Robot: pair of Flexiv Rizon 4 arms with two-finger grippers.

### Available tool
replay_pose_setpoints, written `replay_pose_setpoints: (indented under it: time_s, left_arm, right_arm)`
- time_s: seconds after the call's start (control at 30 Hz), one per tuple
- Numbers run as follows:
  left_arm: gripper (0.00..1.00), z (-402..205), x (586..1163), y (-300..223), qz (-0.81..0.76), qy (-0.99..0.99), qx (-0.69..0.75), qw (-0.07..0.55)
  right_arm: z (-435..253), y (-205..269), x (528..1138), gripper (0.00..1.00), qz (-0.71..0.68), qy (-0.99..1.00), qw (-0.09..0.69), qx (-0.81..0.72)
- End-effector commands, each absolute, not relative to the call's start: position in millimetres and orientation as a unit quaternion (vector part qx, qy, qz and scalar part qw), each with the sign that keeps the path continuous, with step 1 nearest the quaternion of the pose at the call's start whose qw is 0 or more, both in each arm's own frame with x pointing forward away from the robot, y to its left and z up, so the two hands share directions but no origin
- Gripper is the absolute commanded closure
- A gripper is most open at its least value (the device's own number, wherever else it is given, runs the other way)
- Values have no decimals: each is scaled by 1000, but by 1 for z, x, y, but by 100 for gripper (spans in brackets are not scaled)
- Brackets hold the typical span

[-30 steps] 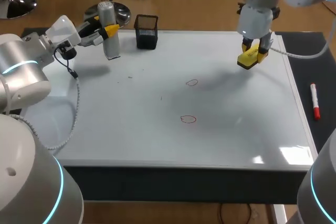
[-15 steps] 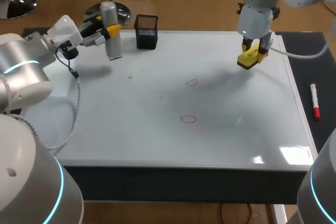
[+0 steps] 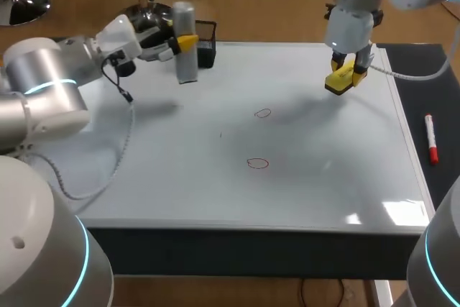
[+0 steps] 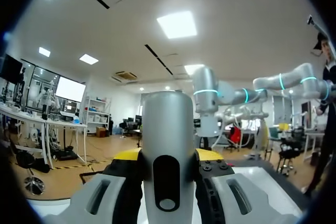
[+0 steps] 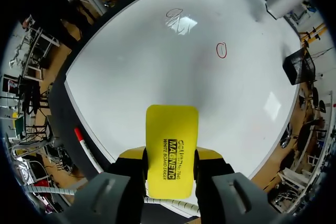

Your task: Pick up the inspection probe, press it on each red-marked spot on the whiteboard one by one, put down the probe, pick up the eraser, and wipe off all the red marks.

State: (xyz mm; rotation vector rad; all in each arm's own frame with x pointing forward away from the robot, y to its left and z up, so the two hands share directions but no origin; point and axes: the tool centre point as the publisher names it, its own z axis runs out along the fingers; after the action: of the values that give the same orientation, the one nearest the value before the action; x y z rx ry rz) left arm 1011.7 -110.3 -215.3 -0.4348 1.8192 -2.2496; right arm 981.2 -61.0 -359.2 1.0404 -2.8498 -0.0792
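My left gripper [image 3: 180,42] is shut on the grey cylindrical probe [image 3: 185,42], which hangs upright above the whiteboard's [image 3: 144,170] far left part. In the left wrist view the probe [image 4: 168,156] fills the space between the fingers. My right gripper [image 3: 343,73] is shut on the yellow eraser [image 3: 339,80] and hovers over the board's far right. The eraser [image 5: 171,156] sits between its fingers in the right wrist view. Two red marks are drawn mid-board: one farther [image 3: 263,113] and one nearer [image 3: 257,164]. The right wrist view shows one mark [image 5: 221,50] and another [image 5: 174,12] ahead of the eraser.
A black mesh pen holder [image 3: 204,42] stands at the far edge, just behind the probe. A red marker [image 3: 430,139] lies on the dark strip right of the board.
My left arm has carried the probe rightward, from the far left corner to beside the pen holder. The right arm and eraser have not moved.
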Motion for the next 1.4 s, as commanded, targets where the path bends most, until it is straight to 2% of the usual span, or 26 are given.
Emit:
replay_pose_setpoints:
  time_s: [0.03, 0.9, 1.4]
  left_arm:
    - [100, -207, 1005, -129, -764, 623, -136, 101]
    - [100, -210, 944, -254, -803, 592, -52, 35]
    - [100, -250, 940, -282, -820, 571, -33, 22]
  right_arm:
    - [-358, -62, 981, 100, -25, -937, 53, 343]
    - [-358, -62, 981, 100, -25, -937, 53, 343]
    - [-358, -62, 981, 100, -25, -937, 53, 343]
